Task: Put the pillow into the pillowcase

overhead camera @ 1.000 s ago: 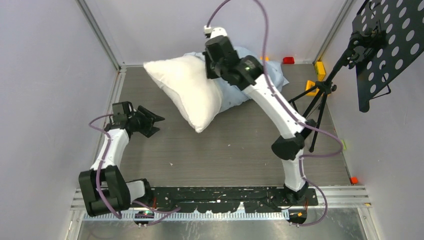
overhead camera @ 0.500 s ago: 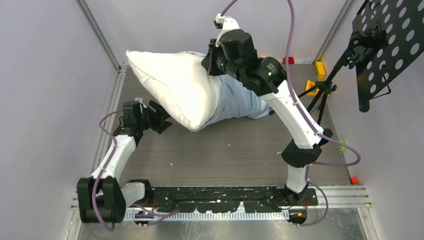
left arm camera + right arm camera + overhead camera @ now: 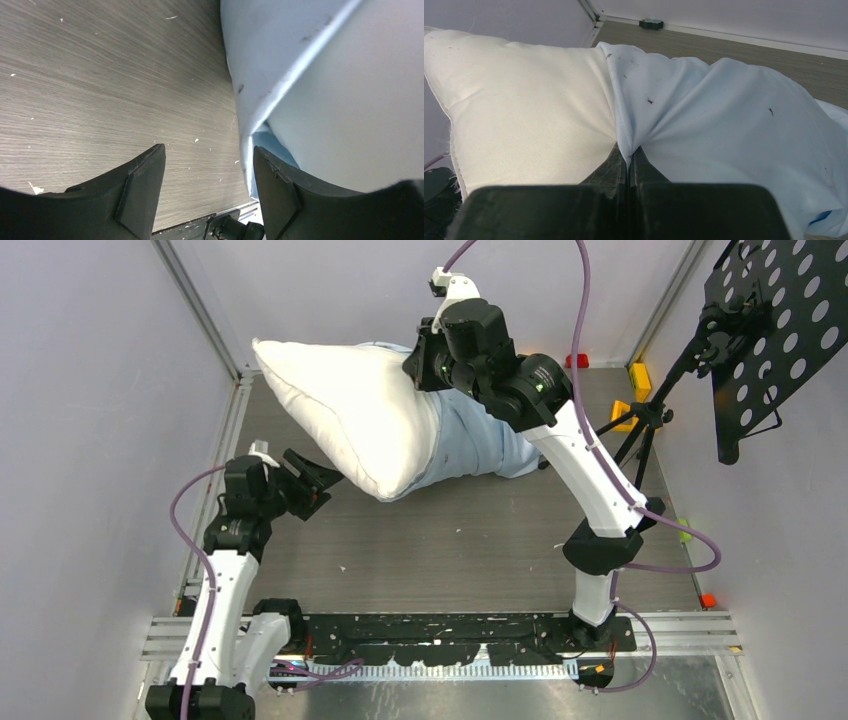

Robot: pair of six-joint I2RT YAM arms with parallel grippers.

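Since being hoisted higher at the far side, the large plump white stuffed pillow (image 3: 350,420) is hanging partway inside the wrinkled light blue fabric pillowcase (image 3: 475,445), whose hem the right gripper (image 3: 628,157) is pinching tight. The left gripper (image 3: 207,155), spreading its empty jaws wider, is nearing the pillow's low corner, probably to grip the pillowcase's open edge.

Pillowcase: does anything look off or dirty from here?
The pillowcase is dotted with small dark specks and bunched where the right gripper pinches its edge; most of the pillow sticks out uncovered.
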